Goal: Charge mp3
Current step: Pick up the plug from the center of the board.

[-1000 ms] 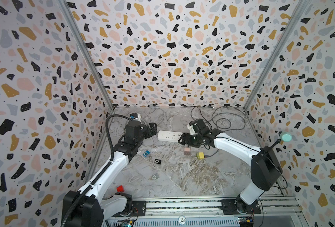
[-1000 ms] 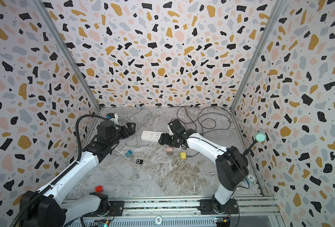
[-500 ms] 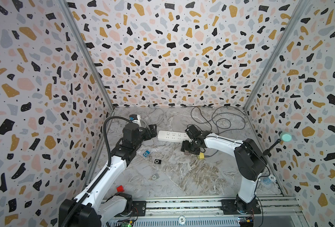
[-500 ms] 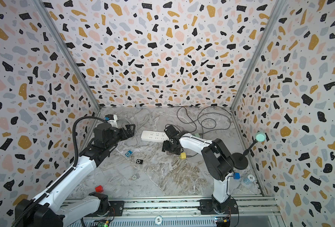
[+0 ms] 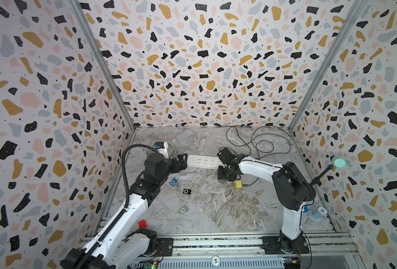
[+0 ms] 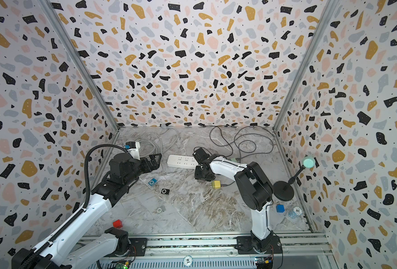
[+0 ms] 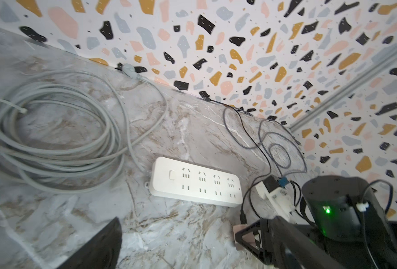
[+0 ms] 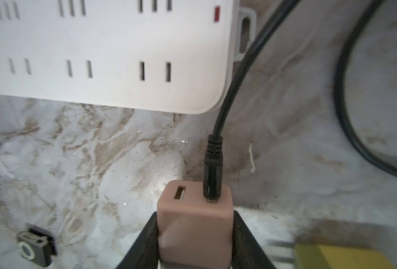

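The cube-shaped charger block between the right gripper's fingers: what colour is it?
The charger block is dusty pink; the right wrist view shows it best.

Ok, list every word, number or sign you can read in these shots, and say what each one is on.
"10": on the round token lying on the tabletop near the right arm's base.
"10": on the round tag on the front rail, seen upside down.
Black mp3 player: button marks too small to read.
Power strip and pink charger: no lettering visible.
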Action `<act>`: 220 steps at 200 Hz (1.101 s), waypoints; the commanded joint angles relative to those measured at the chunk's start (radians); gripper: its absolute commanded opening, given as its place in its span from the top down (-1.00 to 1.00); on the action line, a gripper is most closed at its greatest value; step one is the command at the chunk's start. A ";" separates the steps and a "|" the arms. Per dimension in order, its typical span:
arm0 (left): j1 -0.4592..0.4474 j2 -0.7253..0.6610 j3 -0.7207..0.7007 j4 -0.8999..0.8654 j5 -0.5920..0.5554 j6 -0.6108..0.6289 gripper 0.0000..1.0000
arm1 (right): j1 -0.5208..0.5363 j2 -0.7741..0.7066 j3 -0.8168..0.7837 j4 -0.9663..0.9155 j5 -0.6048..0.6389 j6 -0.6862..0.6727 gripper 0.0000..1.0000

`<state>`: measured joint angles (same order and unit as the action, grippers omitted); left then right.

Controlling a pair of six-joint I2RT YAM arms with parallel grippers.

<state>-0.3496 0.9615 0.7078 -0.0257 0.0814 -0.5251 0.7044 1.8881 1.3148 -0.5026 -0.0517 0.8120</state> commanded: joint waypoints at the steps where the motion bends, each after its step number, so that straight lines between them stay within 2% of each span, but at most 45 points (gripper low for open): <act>1: -0.091 -0.040 -0.043 0.187 0.029 -0.008 -1.00 | 0.033 -0.203 -0.002 0.073 0.044 0.015 0.48; 15: -0.141 -0.063 -0.088 0.337 0.034 -0.020 -0.99 | 0.048 -0.295 -0.014 0.128 0.044 0.038 0.52; 38: -0.203 -0.077 -0.152 0.559 0.040 0.004 -0.83 | 0.048 -0.360 -0.005 0.148 -0.003 0.092 0.53; 59: -0.250 -0.058 -0.163 0.660 0.032 0.070 -0.66 | 0.052 -0.375 0.006 0.156 -0.046 0.142 0.54; 85: -0.272 -0.012 -0.172 0.747 0.077 0.106 -0.49 | 0.064 -0.389 0.004 0.189 -0.069 0.190 0.54; 126: -0.300 0.043 -0.183 0.748 0.128 0.146 -0.37 | 0.072 -0.394 0.019 0.203 -0.073 0.212 0.54; 174: -0.305 0.102 -0.202 0.716 0.123 0.169 -0.32 | 0.072 -0.399 0.027 0.229 -0.100 0.231 0.54; 220: -0.307 0.180 -0.171 0.759 0.117 0.156 -0.21 | 0.078 -0.397 0.029 0.240 -0.122 0.243 0.54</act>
<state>-0.6514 1.1091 0.5102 0.6605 0.1864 -0.3782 0.7746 1.5158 1.3155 -0.2893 -0.1543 1.0405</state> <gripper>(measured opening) 0.625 0.449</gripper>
